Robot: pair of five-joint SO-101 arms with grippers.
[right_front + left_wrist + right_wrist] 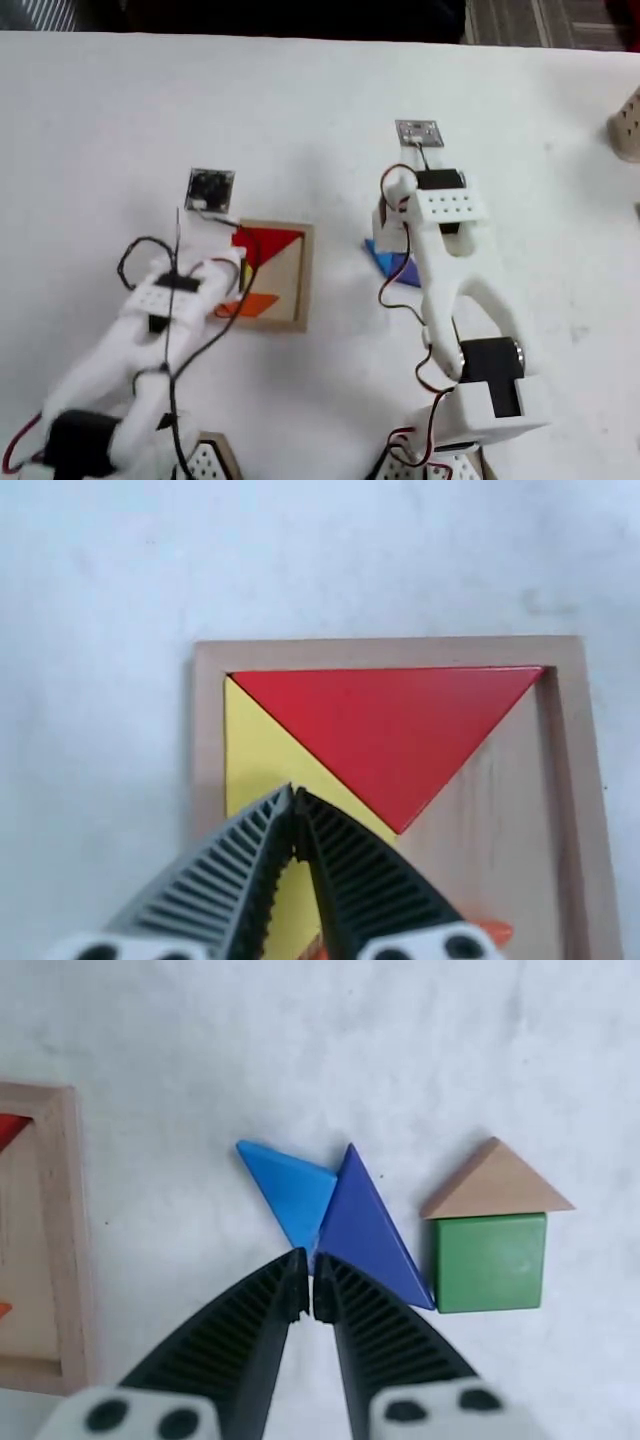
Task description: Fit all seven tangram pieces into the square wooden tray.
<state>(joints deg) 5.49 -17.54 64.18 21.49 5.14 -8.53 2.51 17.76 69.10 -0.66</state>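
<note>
**While three pieces lie in the tray, four wait outside it**

Because the wooden tray (390, 652) has to take all seven pieces, I measure everything from it. Inside it, the red triangle (390, 730) has its long edge along one wall, and the yellow triangle (255, 755) lies flush against the red one and along the neighbouring wall. I judge they sit that way so the two big pieces fill one half and leave the bare half free. An orange piece (258, 303) lies at the wall opposite the red one, partly hidden, so I cannot tell if it is seated.

My left tool (294, 805) hangs over the yellow triangle inside the tray, its jaws together and gripping nothing. Closed tips suit nudging a piece flat, I think.

Outside the tray, on my right arm's side of it, four pieces rest on the tabletop (100, 120). The light blue piece (290, 1185) touches the dark blue triangle (365, 1230). Farther from the tray, the tan triangle (495, 1185) sits against the green square (488, 1260). My right tool (308, 1265), jaws together and empty, has its tip at the seam between the two blue pieces, likely to part them before a pick.
</note>
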